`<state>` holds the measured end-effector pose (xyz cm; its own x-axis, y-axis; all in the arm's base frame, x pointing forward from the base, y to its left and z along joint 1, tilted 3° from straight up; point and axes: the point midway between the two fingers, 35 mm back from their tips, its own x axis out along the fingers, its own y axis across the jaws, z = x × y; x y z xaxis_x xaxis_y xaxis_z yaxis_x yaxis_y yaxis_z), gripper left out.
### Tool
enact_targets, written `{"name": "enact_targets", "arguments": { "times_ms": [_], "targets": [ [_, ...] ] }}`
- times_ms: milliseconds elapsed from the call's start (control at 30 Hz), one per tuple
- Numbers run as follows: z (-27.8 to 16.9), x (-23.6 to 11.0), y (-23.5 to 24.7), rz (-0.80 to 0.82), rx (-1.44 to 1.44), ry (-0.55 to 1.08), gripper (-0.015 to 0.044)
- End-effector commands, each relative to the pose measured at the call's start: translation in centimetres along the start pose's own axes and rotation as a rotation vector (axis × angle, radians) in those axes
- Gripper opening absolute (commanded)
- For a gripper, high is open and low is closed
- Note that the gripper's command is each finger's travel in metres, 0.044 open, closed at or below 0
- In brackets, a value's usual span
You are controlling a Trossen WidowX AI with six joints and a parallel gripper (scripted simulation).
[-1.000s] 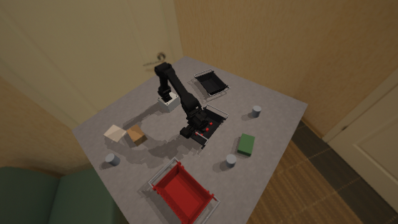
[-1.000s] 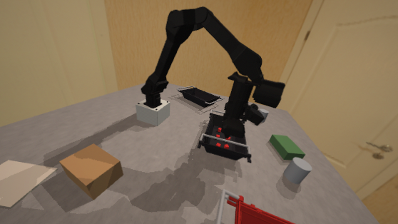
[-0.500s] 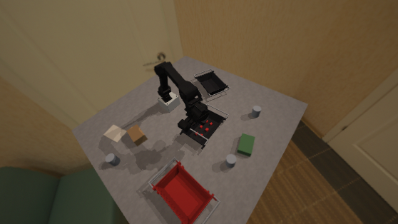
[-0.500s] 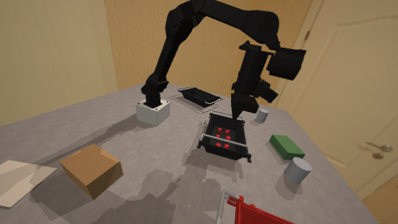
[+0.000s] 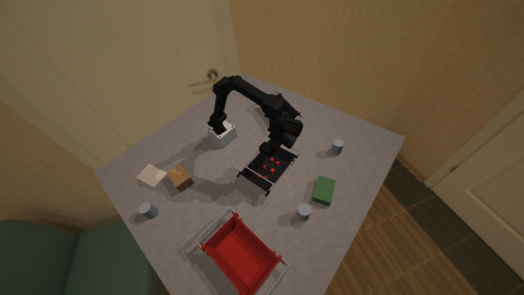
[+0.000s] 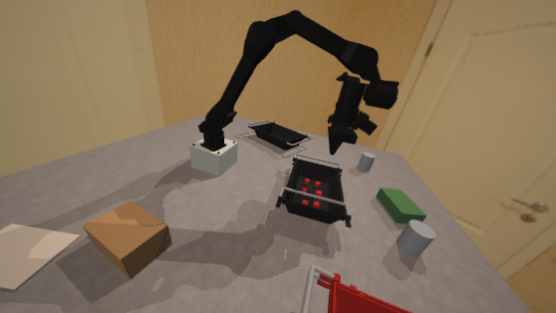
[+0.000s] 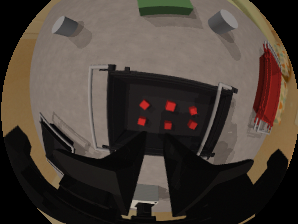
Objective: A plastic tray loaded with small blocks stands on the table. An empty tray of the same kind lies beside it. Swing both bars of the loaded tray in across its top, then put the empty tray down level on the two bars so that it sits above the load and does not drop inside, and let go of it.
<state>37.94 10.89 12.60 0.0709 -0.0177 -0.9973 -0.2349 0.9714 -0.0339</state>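
Hovering: gripper up over far end of loaded tray, touching nothing
Jaws: nearly pressed together, nothing pinched
Bars: near bar looks swung in across top; far bar seems out by the end wall, not yet in
Empty tray: on table behind, near arm base, well apart from gripper
Risk 1: fingers slip past thin far bar, or shove the tray instead of swinging it
Risk 2: w/ only one bar in, empty tray tips or drops onto blocks
Risk 3: grabbing red tray by mistake

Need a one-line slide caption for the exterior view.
Tool shut and empty above the loaded black tray, one bar across its top; empty tray waits behind.
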Motion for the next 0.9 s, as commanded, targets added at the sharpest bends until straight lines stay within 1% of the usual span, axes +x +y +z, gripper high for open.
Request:
{"name": "enact_targets", "arguments": {
  "times_ms": [0, 100, 200, 433, 767, 867],
  "targets": [
    [-0.8, 2.4, 6.1, 0.004, -0.009, -0.009, 0.0081],
    [-1.8, 4.3, 10.3, 0.012, 0.001, -0.009, 0.0081],
    [-2.4, 5.2, 12.1, 0.016, 0.014, -0.007, 0.0081],
    [-2.4, 5.9, 12.2, 0.016, 0.015, -0.007, 0.0081],
    [-2.4, 11.0, 12.3, 0.016, 0.015, -0.007, 0.0081],
    [-2.5, 11.3, 12.3, 0.016, 0.015, -0.007, 0.0081]
  ]
}}
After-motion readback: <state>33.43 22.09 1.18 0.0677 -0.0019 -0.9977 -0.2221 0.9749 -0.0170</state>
